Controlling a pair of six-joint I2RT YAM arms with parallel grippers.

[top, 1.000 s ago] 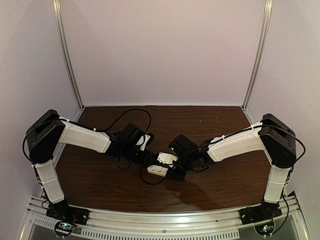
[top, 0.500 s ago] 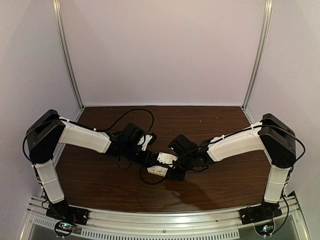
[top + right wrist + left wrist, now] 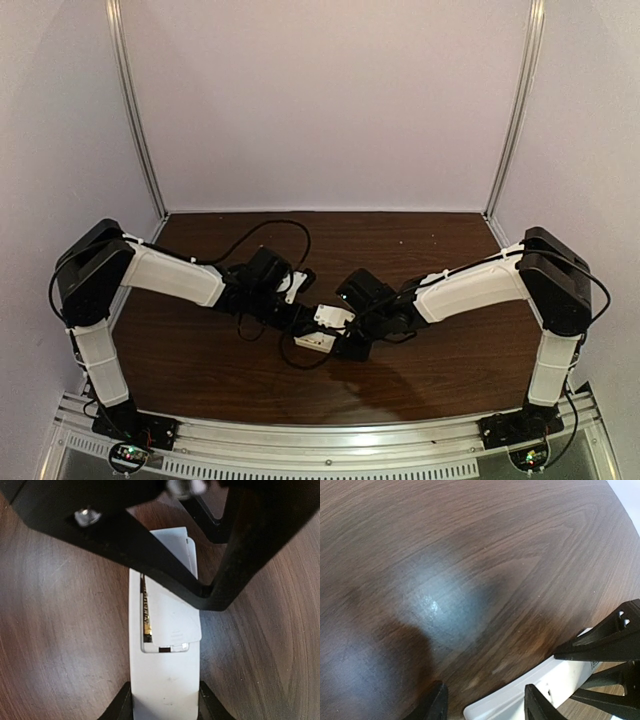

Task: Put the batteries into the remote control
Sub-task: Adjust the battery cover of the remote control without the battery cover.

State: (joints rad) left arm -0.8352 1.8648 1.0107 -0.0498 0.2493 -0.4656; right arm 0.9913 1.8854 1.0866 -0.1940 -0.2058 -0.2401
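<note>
Where the two arms meet over the middle of the dark wooden table (image 3: 200, 370), the remote control (image 3: 165, 690) lies flat with its back up. It runs lengthwise between the fingers of the right gripper (image 3: 165, 706), whose jaws stand narrow and press on both long edges, so the remote is held. A loose white cover plate (image 3: 172, 615) sits askew over the battery bay. Along the bay's left side a thin strip of one orange-and-gold battery (image 3: 145, 611) shows inside; any second one is hidden under the plate. The left gripper (image 3: 486, 704) has its jaws apart and grips nothing. In its own view the remote's white end lies between the fingertips, close to one and clear of the other, with the right gripper's black fingers (image 3: 605, 642) just beside. Seen from the right wrist, one black finger (image 3: 150, 555) of that left tool slants across the remote's far half and blocks much of the plate; whether it touches the plate I cannot tell. A black cable (image 3: 270, 228) arcs behind the left wrist.
</note>
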